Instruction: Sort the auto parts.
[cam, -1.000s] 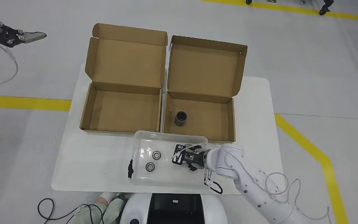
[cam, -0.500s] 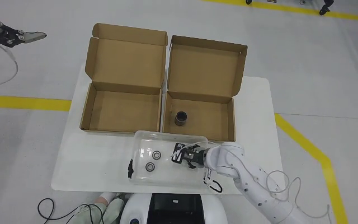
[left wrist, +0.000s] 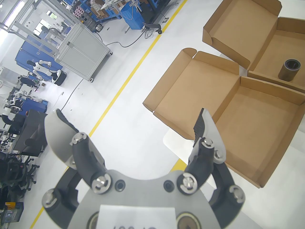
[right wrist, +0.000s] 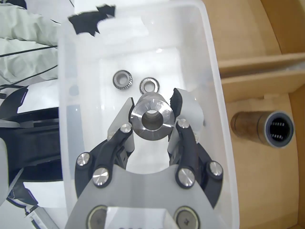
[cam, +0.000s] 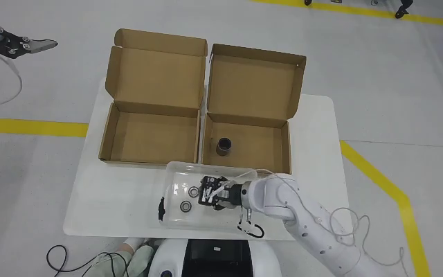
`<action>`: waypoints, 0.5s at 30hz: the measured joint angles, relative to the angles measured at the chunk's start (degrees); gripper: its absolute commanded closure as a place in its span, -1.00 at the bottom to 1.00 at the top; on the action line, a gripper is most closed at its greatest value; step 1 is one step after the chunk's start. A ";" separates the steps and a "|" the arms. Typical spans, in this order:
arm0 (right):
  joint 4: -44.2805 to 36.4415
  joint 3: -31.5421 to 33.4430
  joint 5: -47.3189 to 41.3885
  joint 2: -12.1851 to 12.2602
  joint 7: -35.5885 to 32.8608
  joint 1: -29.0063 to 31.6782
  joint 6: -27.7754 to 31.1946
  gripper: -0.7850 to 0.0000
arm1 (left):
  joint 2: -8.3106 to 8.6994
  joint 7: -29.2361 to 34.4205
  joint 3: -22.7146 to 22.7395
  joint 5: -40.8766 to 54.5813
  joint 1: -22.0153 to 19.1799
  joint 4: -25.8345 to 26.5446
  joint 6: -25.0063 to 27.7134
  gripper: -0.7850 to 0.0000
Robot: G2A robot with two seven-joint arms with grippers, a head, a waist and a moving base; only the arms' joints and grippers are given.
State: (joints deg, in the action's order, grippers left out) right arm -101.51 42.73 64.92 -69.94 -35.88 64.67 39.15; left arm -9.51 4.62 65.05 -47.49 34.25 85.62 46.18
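In the right wrist view my right gripper [right wrist: 152,110] is raised over the clear plastic bin [right wrist: 214,72], shut on a silver metal sleeve [right wrist: 152,120] held between its two fingers. Two small ring bearings [right wrist: 122,79] [right wrist: 149,85] lie on the bin floor just past the sleeve. From above, the right gripper [cam: 211,194] sits mid-bin beside one bearing [cam: 185,206]. A dark cylinder [cam: 223,145] stands in the right cardboard box [cam: 259,149]. The left cardboard box [cam: 149,138] holds nothing. My left gripper [left wrist: 129,111] hangs open over the floor, left of the table.
A scrap of black tape [right wrist: 91,21] sticks to the bin's rim. Both boxes have their lids folded back away from me. The white table [cam: 311,138] has bare surface to the right of the boxes. Yellow floor lines run past both sides.
My right gripper has risen and moved left over the bin, toward the two bearings. The left arm has not moved.
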 measured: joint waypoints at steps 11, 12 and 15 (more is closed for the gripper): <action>-4.83 -1.93 -1.84 -2.19 6.48 -8.44 0.38 1.00 | 0.00 0.00 0.00 0.00 0.00 0.00 0.00 -1.00; -5.16 -1.79 -1.95 -2.38 7.81 -9.18 0.38 1.00 | 0.00 0.00 0.00 0.00 0.00 0.00 0.00 -1.00; -4.98 -1.30 -2.61 -3.01 11.22 -11.97 0.48 1.00 | 0.00 0.00 0.00 0.00 0.00 0.00 0.00 -1.00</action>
State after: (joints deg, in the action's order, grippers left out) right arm -106.50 41.42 62.31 -72.95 -24.67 52.71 39.63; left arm -9.51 4.62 65.05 -47.49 34.25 85.62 46.18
